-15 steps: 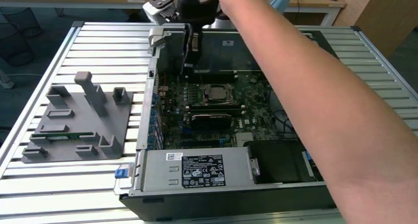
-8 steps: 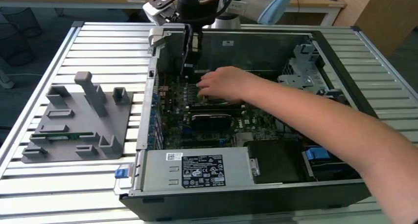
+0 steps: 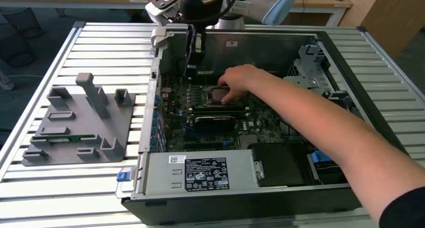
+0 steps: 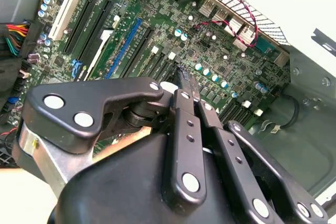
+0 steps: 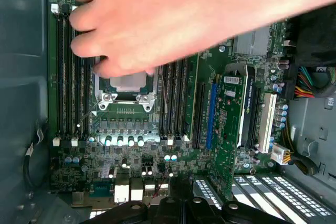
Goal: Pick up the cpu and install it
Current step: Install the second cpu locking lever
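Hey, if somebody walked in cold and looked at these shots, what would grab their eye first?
A person's hand reaching into the open computer case, fingers over the cpu seated in the motherboard socket. The gripper hangs above the motherboard. On the exterior view's left, a grey fixture block sits on the slatted table.
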{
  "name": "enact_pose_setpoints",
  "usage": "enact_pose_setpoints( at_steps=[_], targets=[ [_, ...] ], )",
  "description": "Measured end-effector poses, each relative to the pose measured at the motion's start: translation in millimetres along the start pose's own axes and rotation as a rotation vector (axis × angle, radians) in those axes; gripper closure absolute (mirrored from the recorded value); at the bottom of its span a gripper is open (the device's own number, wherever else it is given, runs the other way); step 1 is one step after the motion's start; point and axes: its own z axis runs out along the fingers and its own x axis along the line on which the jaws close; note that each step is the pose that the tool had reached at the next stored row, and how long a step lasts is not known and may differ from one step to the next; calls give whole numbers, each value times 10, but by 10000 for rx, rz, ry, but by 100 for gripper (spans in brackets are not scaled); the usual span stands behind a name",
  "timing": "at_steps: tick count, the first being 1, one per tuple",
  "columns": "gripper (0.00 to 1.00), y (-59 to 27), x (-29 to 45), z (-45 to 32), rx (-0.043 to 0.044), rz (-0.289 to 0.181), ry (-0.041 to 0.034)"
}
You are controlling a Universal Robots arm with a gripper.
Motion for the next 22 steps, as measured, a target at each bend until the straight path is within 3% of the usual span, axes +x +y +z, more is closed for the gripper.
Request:
enact_pose_setpoints(
  at_steps=[22],
  targets=[
    [89, 0, 0, 0, 0, 0, 0]
  ],
)
